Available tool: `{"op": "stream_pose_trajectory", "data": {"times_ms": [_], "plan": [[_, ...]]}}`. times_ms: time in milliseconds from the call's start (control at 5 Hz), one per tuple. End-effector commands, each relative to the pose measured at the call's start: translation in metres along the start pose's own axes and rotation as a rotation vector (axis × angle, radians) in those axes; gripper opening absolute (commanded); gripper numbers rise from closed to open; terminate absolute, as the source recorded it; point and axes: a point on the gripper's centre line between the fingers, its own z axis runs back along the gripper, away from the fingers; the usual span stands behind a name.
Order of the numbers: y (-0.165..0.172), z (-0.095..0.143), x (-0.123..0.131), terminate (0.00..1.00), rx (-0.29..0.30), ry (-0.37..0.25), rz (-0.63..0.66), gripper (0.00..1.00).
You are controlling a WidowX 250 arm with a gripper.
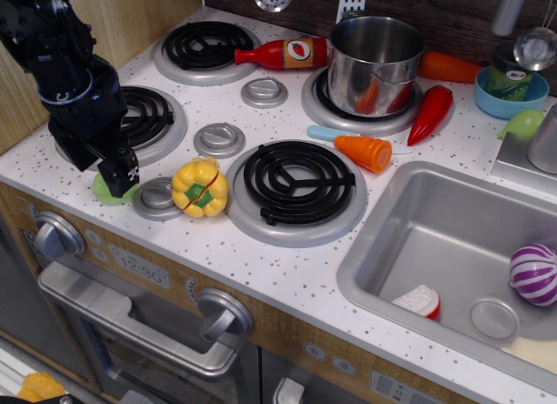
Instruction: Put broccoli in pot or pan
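The broccoli (101, 191), a small pale green lump, lies at the front left of the counter, left of the yellow pepper (199, 187). Its left, front and lower right edges show beneath my black gripper (111, 179). The gripper has come down right onto it, with one finger (120, 171) over its right side. The jaws look open around the lump; the other finger is hidden by the arm. The shiny steel pot (374, 56) stands on the back right burner, far from the gripper.
A ketchup bottle (283, 52) lies left of the pot. A carrot piece (365, 151) and a red chili (431, 114) lie in front of the pot. A blue bowl (512, 95) and a lime-green piece (522, 123) sit at the far right. The sink (452, 247) holds a purple onion (533, 273).
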Motion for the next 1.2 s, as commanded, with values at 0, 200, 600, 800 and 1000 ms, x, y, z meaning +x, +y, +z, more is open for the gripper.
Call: {"op": "stream_pose_trajectory", "data": {"times_ms": [0, 200, 600, 800, 1000], "plan": [[0.010, 0.002, 0.005, 0.00, -0.042, -0.002, 0.045, 1.00], [0.009, -0.009, 0.006, 0.00, -0.117, -0.008, 0.087, 1.00], [-0.004, -0.003, 0.009, 0.00, -0.064, -0.029, 0.165, 0.00], [-0.020, 0.038, 0.012, 0.00, 0.032, -0.018, 0.145, 0.00], [-0.025, 0.083, 0.027, 0.00, 0.114, -0.072, 0.107, 0.00]]}}
